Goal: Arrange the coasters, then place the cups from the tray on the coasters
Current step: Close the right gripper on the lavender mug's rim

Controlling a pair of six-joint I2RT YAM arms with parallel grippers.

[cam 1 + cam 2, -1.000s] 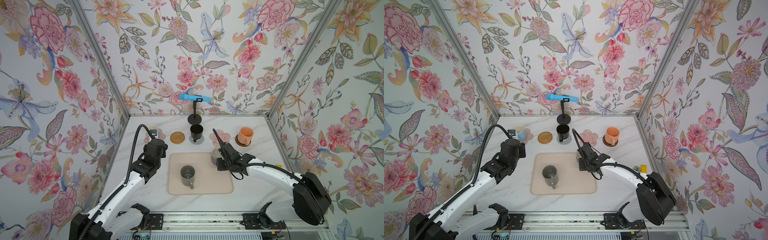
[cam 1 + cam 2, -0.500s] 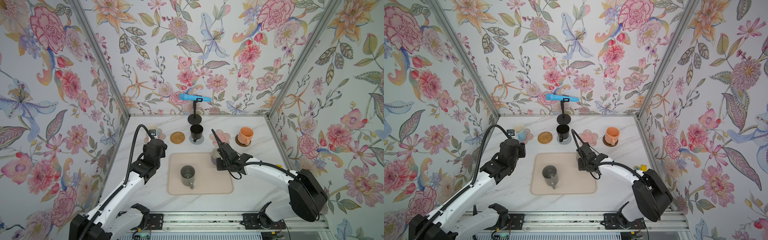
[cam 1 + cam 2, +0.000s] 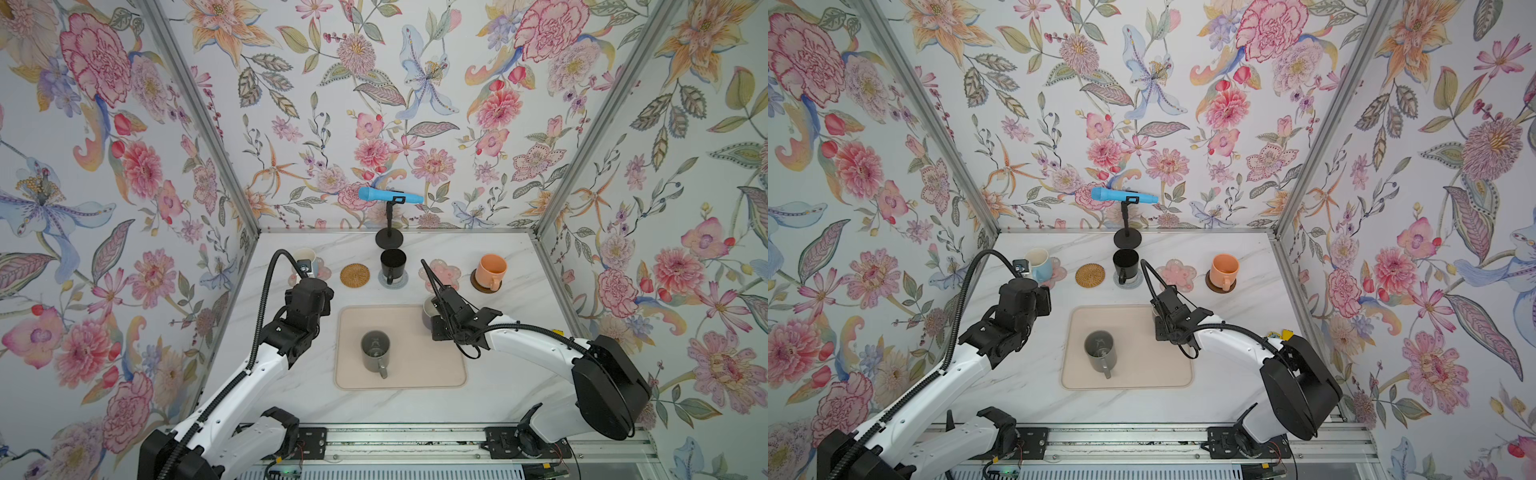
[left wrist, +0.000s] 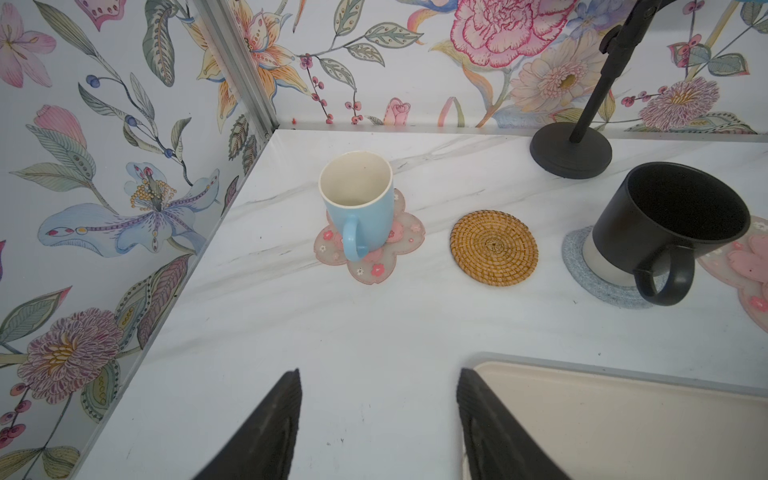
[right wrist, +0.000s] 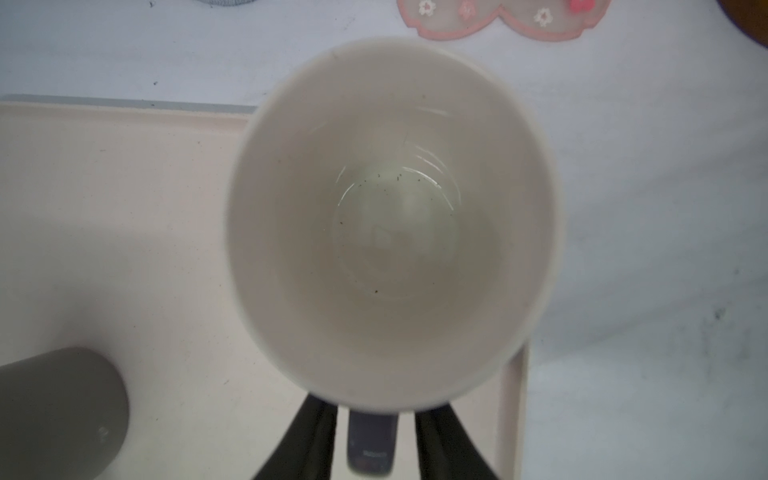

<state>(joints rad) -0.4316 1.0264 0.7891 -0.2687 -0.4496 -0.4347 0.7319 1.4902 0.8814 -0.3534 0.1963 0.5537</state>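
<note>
A black round stand base is placed at the back of the white marble tabletop, close to the rear wall. On its thin pole, a blue cylindrical object is held horizontally. The walls are covered with floral wallpaper. A metal rail is seen along the front.

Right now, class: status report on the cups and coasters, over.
Left pincer open, empty. Right pincer astride the handle of the purple white-lined mug on the beige rectangular tray; grip unconfirmed. Pink flower-shaped coaster free; nothing blocking.
</note>
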